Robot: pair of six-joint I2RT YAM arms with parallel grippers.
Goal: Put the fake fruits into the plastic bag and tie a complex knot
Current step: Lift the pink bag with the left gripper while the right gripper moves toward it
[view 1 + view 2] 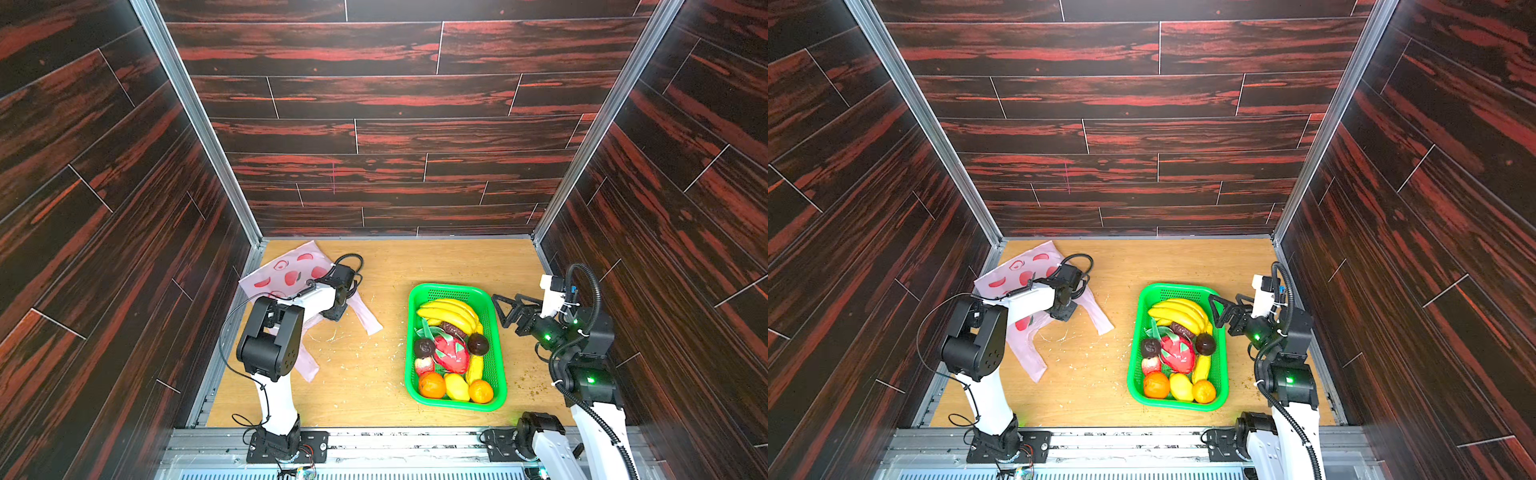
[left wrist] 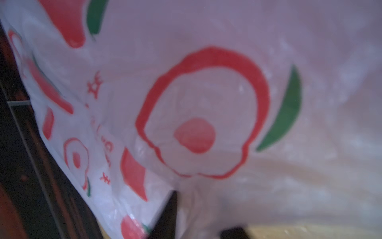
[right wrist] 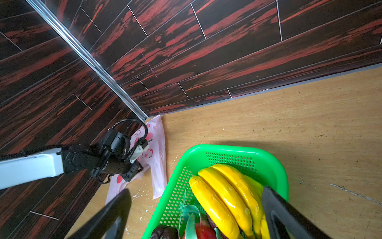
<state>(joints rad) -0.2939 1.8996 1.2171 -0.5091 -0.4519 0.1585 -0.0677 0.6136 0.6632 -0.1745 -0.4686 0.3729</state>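
Observation:
The plastic bag (image 1: 291, 270) (image 1: 1017, 270) lies flat in the back left corner, whitish-pink with red fruit prints. My left gripper (image 1: 336, 313) (image 1: 1065, 313) is down on its near edge. In the left wrist view its film (image 2: 206, 103) fills the picture and bunches between the left gripper's (image 2: 198, 213) dark fingers. No knot is in view; the two strap handles (image 1: 368, 318) (image 1: 307, 365) lie apart. The fake fruits, with a banana bunch (image 1: 451, 311) (image 3: 223, 196) and a dragon fruit (image 1: 451, 353), sit in a green basket (image 1: 409, 332). My right gripper (image 1: 500, 311) (image 3: 196, 190) hangs open over the bananas.
The green perforated basket (image 1: 1133, 345) (image 3: 237, 151) stands right of centre on the wooden table. It also holds oranges (image 1: 432, 384), a lemon (image 1: 456, 386) and dark round fruits (image 1: 478, 344). Dark wood-pattern walls enclose three sides. White crumbs dot the table (image 1: 353, 353) between bag and basket.

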